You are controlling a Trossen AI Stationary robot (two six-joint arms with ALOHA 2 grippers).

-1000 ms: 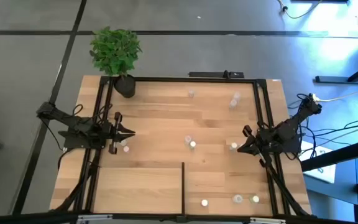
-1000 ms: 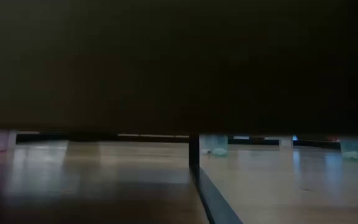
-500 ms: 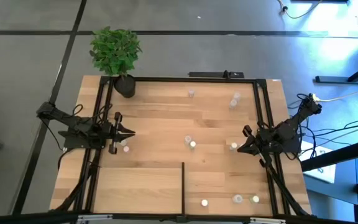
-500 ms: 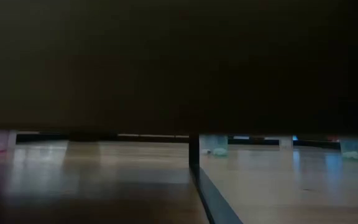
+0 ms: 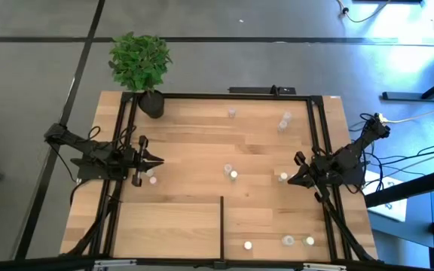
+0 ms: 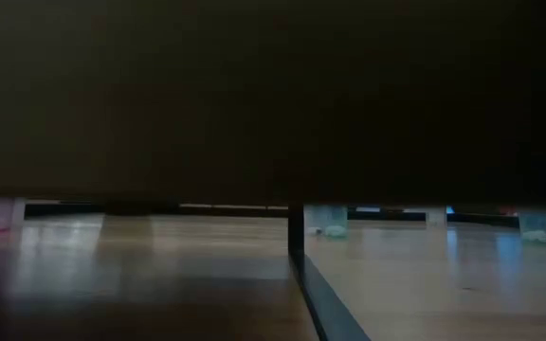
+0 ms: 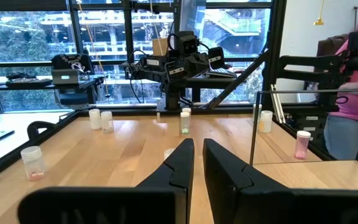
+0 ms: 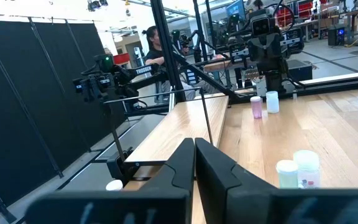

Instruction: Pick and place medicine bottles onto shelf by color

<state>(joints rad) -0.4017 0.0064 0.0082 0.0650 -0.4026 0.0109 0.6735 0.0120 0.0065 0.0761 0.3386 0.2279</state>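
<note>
While both arms wait at the tabletop's (image 5: 194,150) edges, the left tool (image 5: 157,159) is clenched on nothing, just beside one bottle (image 5: 152,178). It should open first, then lower squarely over the cap. The medicine bottles (image 5: 233,175) are tiny, whitish and scattered; none stand on the shelf (image 5: 172,226). The right tool (image 5: 291,181) is clenched, also empty.

Grey floor (image 5: 36,68), big windows (image 7: 36,50), black partition panels (image 8: 36,93).

Clearly a robotics lab: black partition screens (image 8: 36,93), camera rigs (image 8: 98,81), cluttered desks (image 7: 42,78) along big windows (image 7: 30,31).
</note>
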